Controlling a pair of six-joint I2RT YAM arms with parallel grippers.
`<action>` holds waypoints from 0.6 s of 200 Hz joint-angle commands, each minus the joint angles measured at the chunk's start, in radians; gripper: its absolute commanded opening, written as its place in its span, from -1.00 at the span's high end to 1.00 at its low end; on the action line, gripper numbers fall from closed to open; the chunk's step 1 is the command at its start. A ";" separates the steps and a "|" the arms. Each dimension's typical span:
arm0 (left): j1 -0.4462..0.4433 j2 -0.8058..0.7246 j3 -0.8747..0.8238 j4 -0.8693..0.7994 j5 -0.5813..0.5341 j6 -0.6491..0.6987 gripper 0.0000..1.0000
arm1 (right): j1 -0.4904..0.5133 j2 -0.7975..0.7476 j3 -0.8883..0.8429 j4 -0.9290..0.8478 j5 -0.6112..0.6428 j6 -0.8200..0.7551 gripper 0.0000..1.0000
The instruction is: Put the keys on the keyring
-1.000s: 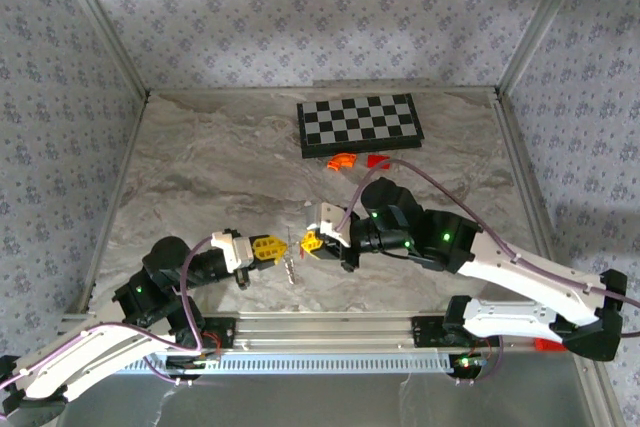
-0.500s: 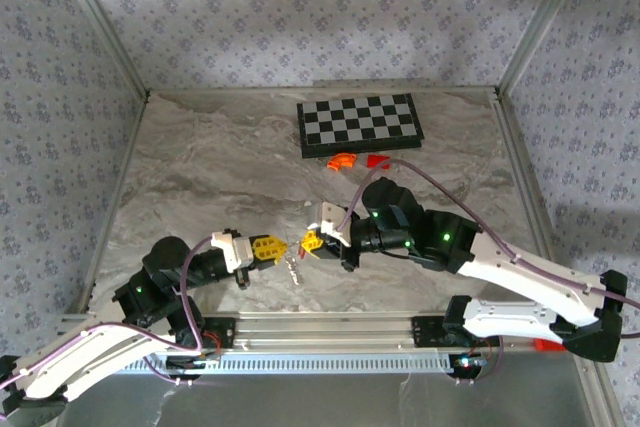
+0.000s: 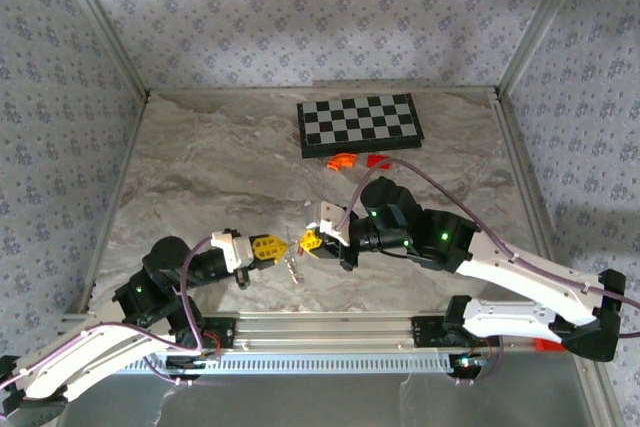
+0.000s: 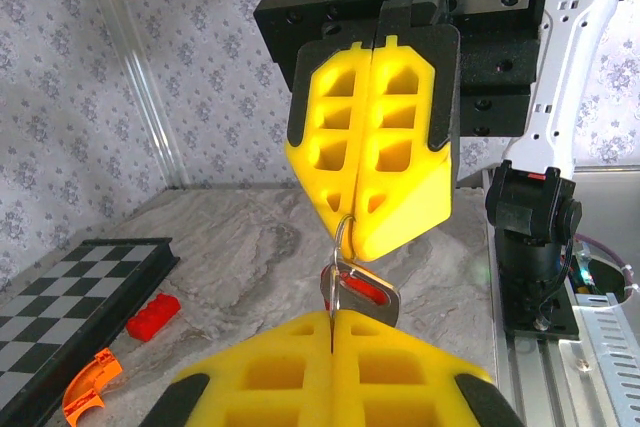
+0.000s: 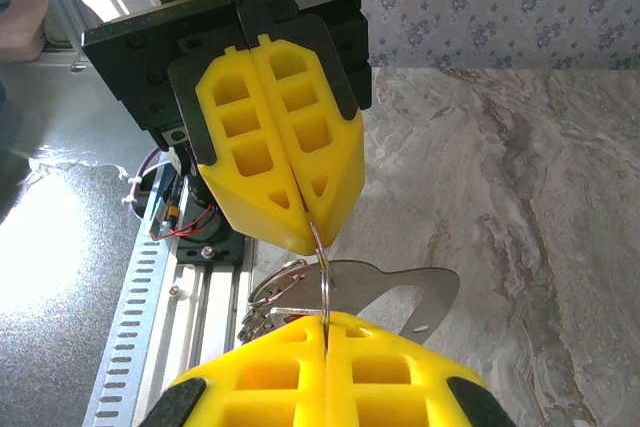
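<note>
The keyring is a thin silvery wire ring held above the table between my two grippers, which face each other tip to tip. My left gripper is shut on its near side, with the yellow fingertips pressed together. My right gripper is shut on the other side of the ring. The keys, a small red piece in a silvery metal frame, hang from the ring. In the right wrist view a flat silvery plate and a small bunch of rings and keys dangle beside my fingers.
The black-and-white chessboard lies at the back of the marble table. An orange curved piece and a red block sit just in front of it. The metal rail with the arm bases runs along the near edge.
The hanging keys have swayed a little under the ring. Both grippers stay shut and have barely moved.
</note>
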State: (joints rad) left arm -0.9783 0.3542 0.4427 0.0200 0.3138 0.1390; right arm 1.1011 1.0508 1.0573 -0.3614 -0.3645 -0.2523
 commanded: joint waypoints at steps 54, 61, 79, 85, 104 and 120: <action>-0.007 -0.004 0.022 0.054 0.007 0.016 1.00 | -0.004 0.018 0.002 0.033 -0.025 -0.008 1.00; -0.007 -0.003 0.024 0.054 0.007 0.016 1.00 | -0.004 0.018 0.004 0.032 -0.025 -0.008 1.00; -0.007 -0.001 0.022 0.054 0.006 0.016 1.00 | -0.004 0.020 0.006 0.032 -0.027 -0.011 1.00; -0.007 -0.001 0.023 0.054 0.007 0.016 1.00 | -0.004 0.021 0.006 0.032 -0.027 -0.011 1.00; -0.006 -0.001 0.022 0.053 0.008 0.014 1.00 | -0.004 0.022 0.006 0.033 -0.031 -0.013 1.00; -0.006 -0.001 0.022 0.052 0.007 0.014 1.00 | -0.004 0.023 0.006 0.035 -0.033 -0.013 1.00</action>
State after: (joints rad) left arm -0.9783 0.3546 0.4427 0.0196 0.3096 0.1421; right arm 1.0973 1.0615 1.0573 -0.3542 -0.3679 -0.2527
